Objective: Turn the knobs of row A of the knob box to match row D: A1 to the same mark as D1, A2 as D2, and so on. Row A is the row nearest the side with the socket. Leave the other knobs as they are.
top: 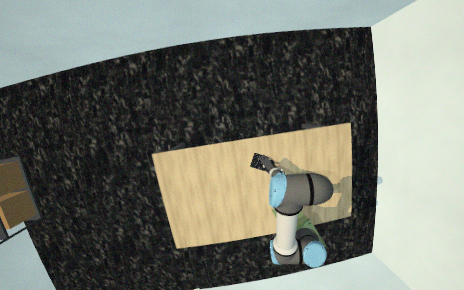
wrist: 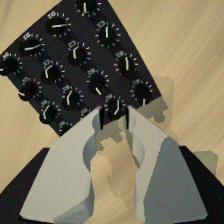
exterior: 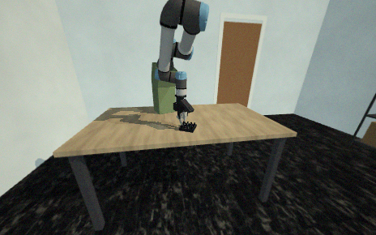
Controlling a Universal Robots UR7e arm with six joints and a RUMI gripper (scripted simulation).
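Observation:
The black knob box (wrist: 75, 67) lies on the wooden table (exterior: 174, 127), with several rows of black knobs with white marks. It also shows in the overhead view (top: 262, 161) and in the side view (exterior: 188, 127). My gripper (wrist: 114, 108) points straight down over the box edge nearest me. Its two fingers stand on either side of one knob (wrist: 115, 106) in the nearest row, set narrowly apart, with thin gaps to the knob. In the side view the gripper (exterior: 182, 117) hangs just above the box. The row labels are too small to read.
The arm stands on a green pedestal (exterior: 164, 91) at the back of the table. A shelf rack with boxes (top: 0, 200) stands far off on the dark carpet, and a brown door (exterior: 237, 62) is in the back wall.

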